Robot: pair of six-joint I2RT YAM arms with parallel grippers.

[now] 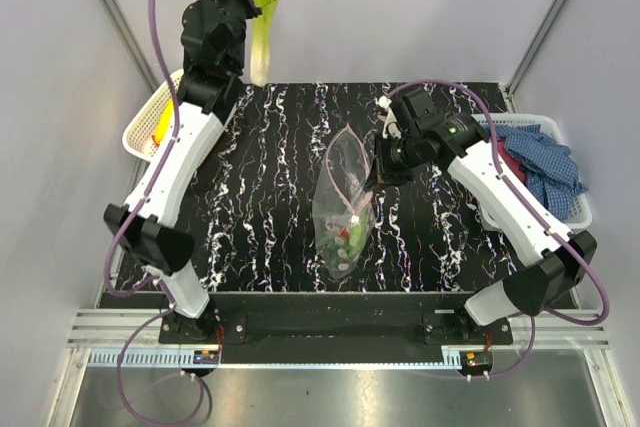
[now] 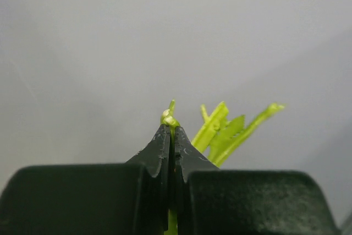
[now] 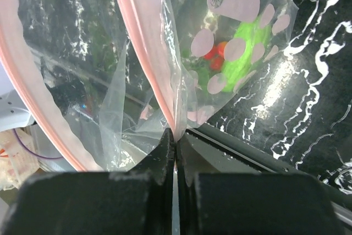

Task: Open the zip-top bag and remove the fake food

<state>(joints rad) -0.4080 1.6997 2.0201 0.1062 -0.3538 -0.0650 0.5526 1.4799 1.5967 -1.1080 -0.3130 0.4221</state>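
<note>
My left end effector (image 2: 170, 131) pinches the leek (image 1: 260, 47) by leaves that may slip; my right end effector (image 3: 175, 136) clamps the bag (image 1: 342, 172) rim, risking a tear.

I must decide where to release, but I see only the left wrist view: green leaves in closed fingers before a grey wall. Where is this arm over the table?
Observer: The left gripper holds the leek raised at the far edge of the table, on the left side.
Operator: Is a container near it?
Observer: Yes, a white basket stands at the table's left edge, with a yellow piece inside. In the top view the leek appears to its right, not over it.
Operator: And the other arm?
Observer: The right gripper is shut on the zip edge of the open zip-top bag; green and red pieces lie inside.
</note>
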